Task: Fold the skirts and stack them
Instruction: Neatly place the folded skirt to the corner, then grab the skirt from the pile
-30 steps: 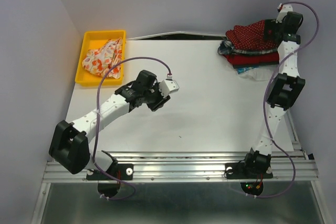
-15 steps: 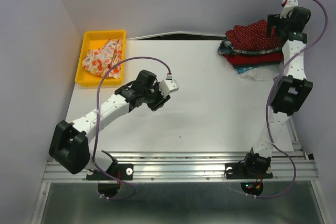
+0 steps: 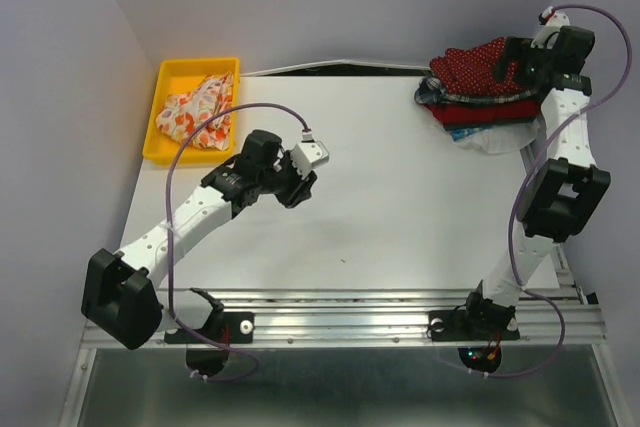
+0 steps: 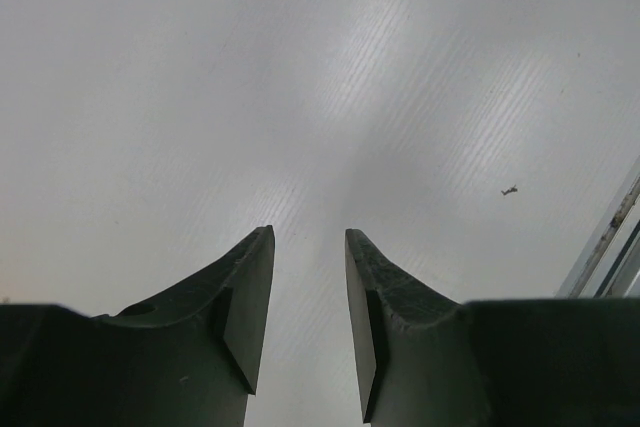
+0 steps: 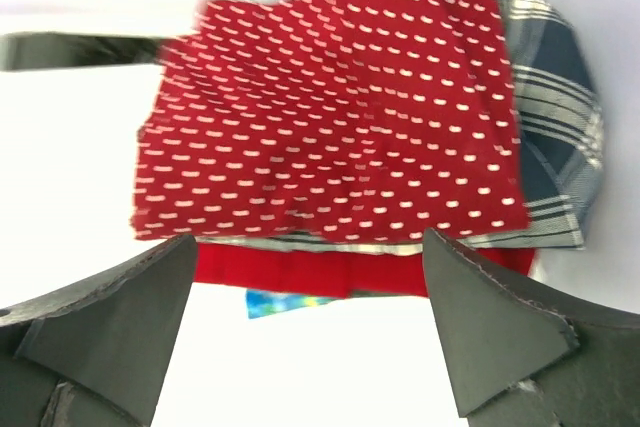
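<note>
Table (image 3: 400, 217) first: the left gripper (image 4: 308, 237) hangs over its bare white top. Its jaws are partly apart and nothing is between them. Farther back on the left, a cream skirt with orange blobs (image 3: 195, 109) lies crumpled in a yellow tray (image 3: 163, 75). In the far right corner, the dotted red skirt (image 5: 330, 117) tops a pile, over the plaid skirt (image 5: 560, 97) and the plain red skirt (image 5: 300, 272). The right gripper (image 5: 310, 239) hovers over the right part of that pile, jaws spread wide, holding nothing.
</note>
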